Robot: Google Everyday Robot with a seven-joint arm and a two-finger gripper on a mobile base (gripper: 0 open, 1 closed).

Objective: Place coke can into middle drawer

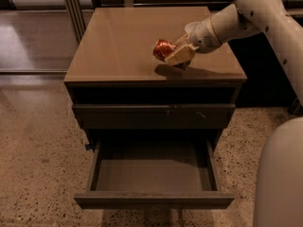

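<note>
The coke can [162, 48], red with silver ends, lies tilted between the pale fingers [181, 56] of my gripper [173, 55] over the right middle of the cabinet top [118, 46]. The gripper is shut on the can, and a shadow lies on the top just under it. The white arm [227, 20] reaches in from the upper right. The middle drawer [154, 200] is pulled out at the bottom of the cabinet, with its flat grey tray [151, 174] bare. It lies well below and in front of the can.
A closed drawer front with small pale scratches [154, 116] sits between the top and the open drawer. The robot's white body [281, 178] fills the lower right. Speckled floor [38, 164] lies to the left, and metal frame posts [71, 4] stand at the back left.
</note>
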